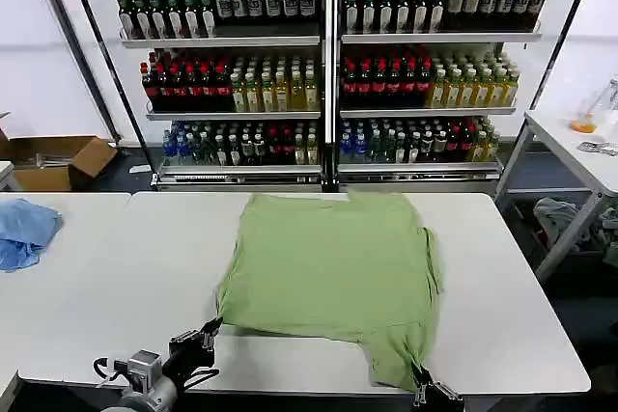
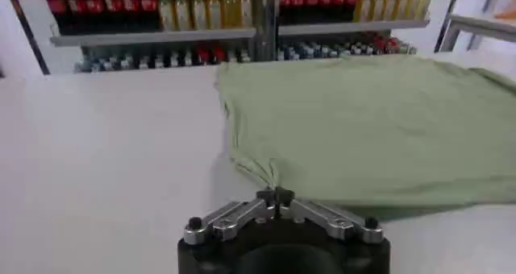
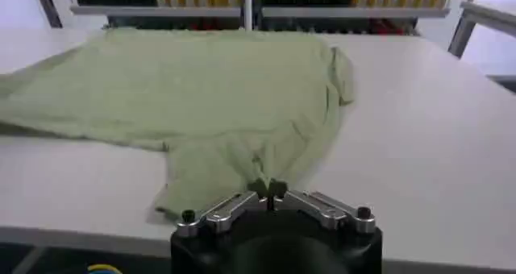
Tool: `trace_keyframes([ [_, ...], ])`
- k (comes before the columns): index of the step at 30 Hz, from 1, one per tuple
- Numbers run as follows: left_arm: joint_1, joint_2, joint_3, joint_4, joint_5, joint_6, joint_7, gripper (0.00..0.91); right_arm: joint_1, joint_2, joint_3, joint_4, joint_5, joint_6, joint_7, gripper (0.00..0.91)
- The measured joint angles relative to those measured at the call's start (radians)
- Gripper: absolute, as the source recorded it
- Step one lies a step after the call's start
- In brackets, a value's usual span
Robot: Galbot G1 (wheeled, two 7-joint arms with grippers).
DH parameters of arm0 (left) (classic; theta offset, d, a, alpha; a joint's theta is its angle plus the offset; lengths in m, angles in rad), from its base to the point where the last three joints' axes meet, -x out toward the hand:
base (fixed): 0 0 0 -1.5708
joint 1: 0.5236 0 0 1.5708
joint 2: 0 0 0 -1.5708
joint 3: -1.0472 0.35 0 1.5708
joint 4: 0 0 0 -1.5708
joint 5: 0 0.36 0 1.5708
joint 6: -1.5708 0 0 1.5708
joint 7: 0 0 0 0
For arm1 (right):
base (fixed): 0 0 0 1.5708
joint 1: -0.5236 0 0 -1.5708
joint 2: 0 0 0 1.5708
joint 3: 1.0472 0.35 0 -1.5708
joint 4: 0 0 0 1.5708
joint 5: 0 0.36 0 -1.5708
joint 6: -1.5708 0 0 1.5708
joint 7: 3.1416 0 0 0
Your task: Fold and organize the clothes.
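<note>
- Shirt (image 1: 333, 272), sage green, is lying spread on the white table (image 1: 512, 335), its far hem reaching toward the drinks shelving (image 1: 328, 74) and its near edge sitting short of the table's front lip.
- Near edge of the shirt is running unevenly: one lower corner is trailing out toward the table's front edge, while the other near corner is gathering into a small pucker.
- Right gripper (image 3: 274, 192) is sitting at that trailing corner, at the table's front edge; its fingers are closing together on a pinch of the fabric.
- Left gripper (image 2: 275, 195) is sitting at the puckered near corner on the opposite side of the shirt, fingers likewise pressed together with a small tuft of cloth caught between the tips.
- In the head view both grippers are showing low against the table's front edge, left (image 1: 205, 335) and right (image 1: 425, 393), one at each near corner.
- Step in hand, as I judge it: both near corners are gripped, setting up the first fold.
- Next move is likely calling for both arms lifting together and carrying the near hem across the shirt toward the shelving side, keeping the hem taut and level so the cloth is folding flat rather than bunching.
- Blue cloth (image 1: 24, 232) is lying well apart from the shirt, on the neighbouring table, untouched.
</note>
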Motion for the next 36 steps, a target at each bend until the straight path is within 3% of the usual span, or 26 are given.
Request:
trace_keyframes([
  [15, 0.032, 0.027, -0.057, -0.098, -0.049, -0.001, -0.004, 0.020, 0.132, -0.085, 0.059, 0.003, 0.093, -0.006, 0.028, 0.000],
  [25, -0.060, 0.058, -0.008, -0.021, -0.055, -0.005, -0.002, 0.020, 0.376, -0.168, 0.023, -0.150, 0.147, -0.021, 0.028, 0.000],
  [36, -0.238, 0.054, 0.102, 0.152, -0.034, -0.016, -0.016, 0.020, 0.588, -0.171, -0.069, -0.351, 0.125, -0.027, 0.025, 0.000],
])
